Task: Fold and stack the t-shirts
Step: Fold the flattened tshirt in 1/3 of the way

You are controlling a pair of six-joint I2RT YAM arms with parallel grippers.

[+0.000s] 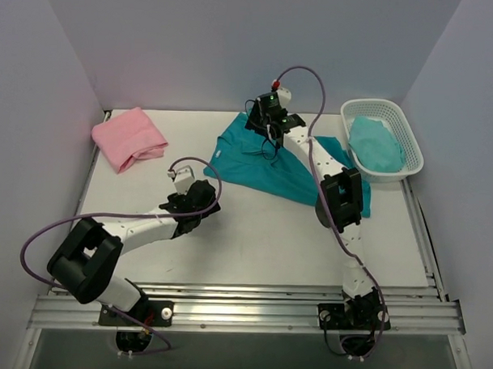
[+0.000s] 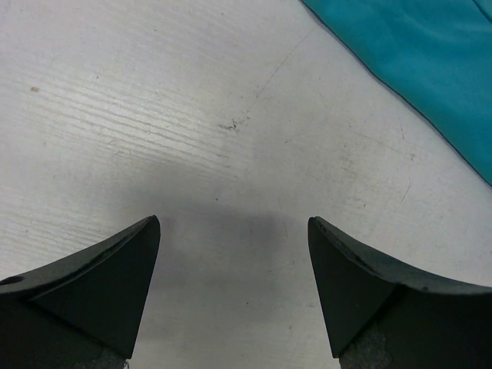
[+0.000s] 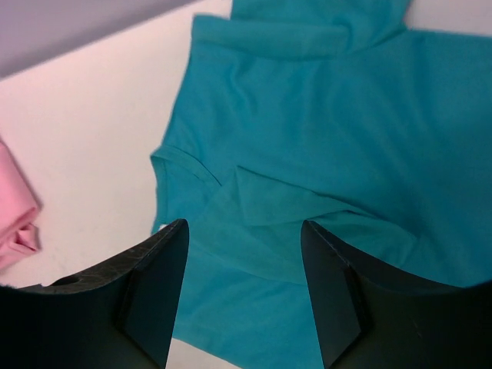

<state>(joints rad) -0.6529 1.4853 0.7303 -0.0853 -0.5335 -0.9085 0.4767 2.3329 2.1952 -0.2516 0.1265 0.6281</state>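
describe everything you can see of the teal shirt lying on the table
The teal shirt is soft plain cloth, spread mostly flat but rumpled on the far side of the table, not yet folded neatly. The right wrist view shows a hemmed edge and one flap turned over. The open right gripper hangs above it; contact cannot be told.

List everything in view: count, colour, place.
pink t-shirt: 1, light pink, folded, far left of the table
teal t-shirt: 1, teal, spread out, far centre of the table
basket: 1, white, far right corner
teal cloth: 1, teal, inside the basket
table: 1, white, under everything
left gripper: 1, black fingers, open over bare table
right gripper: 1, black fingers, open above the teal t-shirt
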